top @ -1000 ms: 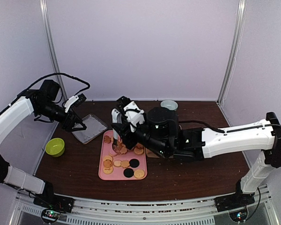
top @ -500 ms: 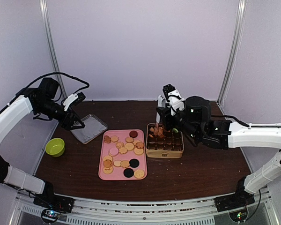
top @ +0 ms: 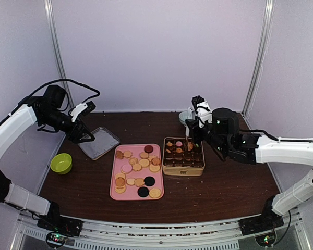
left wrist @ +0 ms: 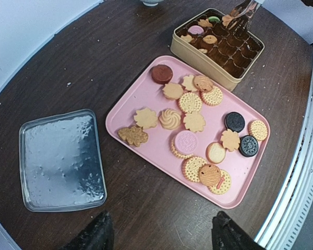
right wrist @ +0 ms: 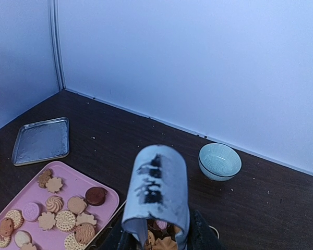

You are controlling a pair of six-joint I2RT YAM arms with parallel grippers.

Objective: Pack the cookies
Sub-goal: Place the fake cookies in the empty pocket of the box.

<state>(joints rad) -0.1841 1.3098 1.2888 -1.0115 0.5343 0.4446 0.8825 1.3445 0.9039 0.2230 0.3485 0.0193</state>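
**Right arm at the tin: watch the release**

Most of the cookies (left wrist: 194,122) lie loose on the pink tray (left wrist: 140,98) at mid-table. A few already sit in the far compartments of the gold tin (left wrist: 198,57), just right of the tray.

Your right gripper (left wrist: 237,15) hangs over the tin's far right corner with its jaws narrow on a pair of white tongs. You can't tell whether a cookie is between them. Your left gripper (left wrist: 164,235) is spread wide and empty, raised at the far left over the silver tray (left wrist: 60,156).

Risks, as I judge them:
- A cookie let go off-centre could land across a divider or on top of one already placed.
- Tong tips set low could catch a divider and drag the tin.

What you can't see:
- In the right wrist view, the held white tongs cover the tips and nearly all of the tin.
- In the left wrist view, the tongs hide part of the tin's right side.
- The overhead view has the right gripper in front of the tin's far right corner.
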